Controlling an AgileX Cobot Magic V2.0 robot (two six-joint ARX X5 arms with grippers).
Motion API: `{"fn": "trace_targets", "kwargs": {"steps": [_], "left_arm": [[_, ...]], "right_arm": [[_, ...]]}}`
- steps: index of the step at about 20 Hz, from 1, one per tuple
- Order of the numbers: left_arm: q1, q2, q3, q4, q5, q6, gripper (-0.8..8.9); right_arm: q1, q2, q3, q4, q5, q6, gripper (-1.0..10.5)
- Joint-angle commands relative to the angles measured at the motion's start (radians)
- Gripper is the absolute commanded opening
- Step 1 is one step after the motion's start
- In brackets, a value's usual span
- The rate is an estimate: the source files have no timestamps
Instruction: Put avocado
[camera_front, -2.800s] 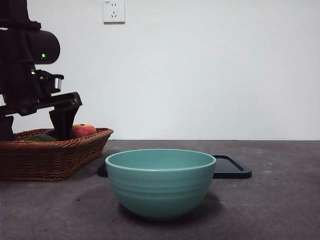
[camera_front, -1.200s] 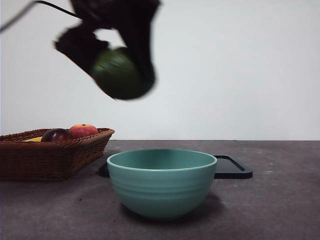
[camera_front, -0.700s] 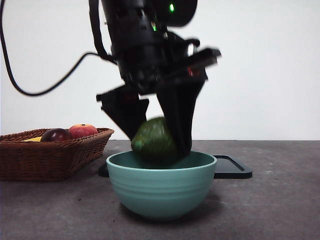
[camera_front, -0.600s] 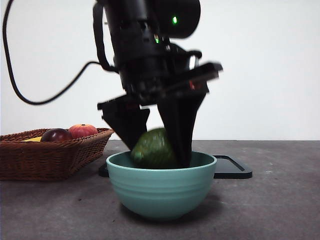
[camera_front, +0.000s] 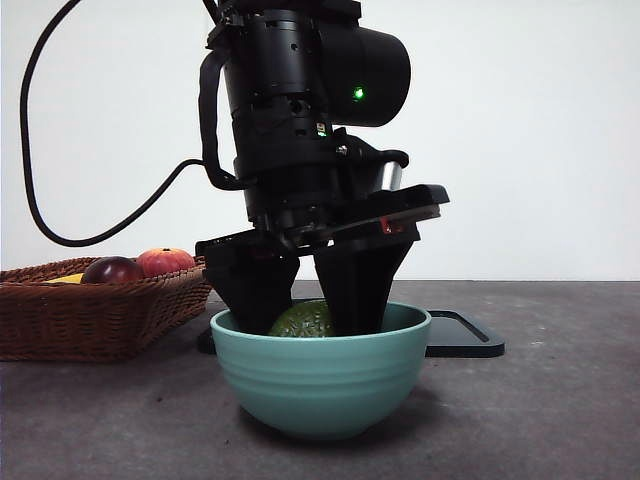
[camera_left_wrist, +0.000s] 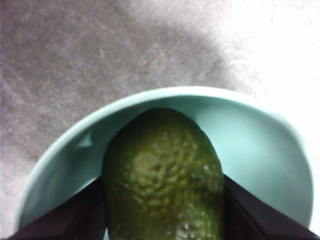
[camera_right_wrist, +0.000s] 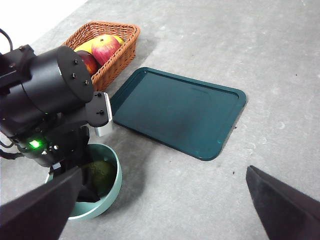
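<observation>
- The bowl (camera_front: 320, 375) stands nearest in the front view, and its rim hides the lower part of everything inside it.
- The avocado (camera_front: 303, 321) sits inside the bowl; only its top shows above the rim from the front. The left wrist view shows more of it (camera_left_wrist: 162, 175), but the frame's edge cuts off its near end.
- The left gripper (camera_front: 305, 318) reaches down into the bowl, its jaws pressed against both sides of the avocado; the jaw tips are below the rim, out of sight.
- The tray (camera_front: 462, 338) lies behind the bowl, mostly hidden from the front.
- The basket (camera_front: 95, 315) stands farther off to one side, holding a dark red fruit (camera_front: 112, 270) and an orange-red fruit (camera_front: 164, 261).
- The right gripper (camera_right_wrist: 165, 205) hangs high above the table, jaws wide apart, holding nothing.
</observation>
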Motion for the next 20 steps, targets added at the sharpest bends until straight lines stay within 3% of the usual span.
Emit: {"fn": "trace_targets", "kwargs": {"steps": [1,3,12,15,20], "left_arm": [[-0.01,0.027,0.022,-0.013,-0.001,0.009,3.45],[-0.017,0.025,0.043,-0.045,0.0,0.011,4.38],[-0.044,-0.202,0.09,-0.12,-0.003,0.043,4.47],[-0.041,-0.357,0.09,-0.149,-0.007,0.061,5.12],[-0.041,-0.605,0.089,-0.272,-0.148,0.085,5.08]], "right_arm": [[0.004,0.003,0.016,0.01,0.0,0.003,5.3],[0.004,0.003,0.016,0.01,0.0,0.003,5.3],[0.004,0.003,0.016,0.011,-0.001,0.003,5.3],[0.004,0.003,0.016,0.011,-0.001,0.003,5.3],[0.004,0.003,0.016,0.01,-0.001,0.003,5.3]]}}
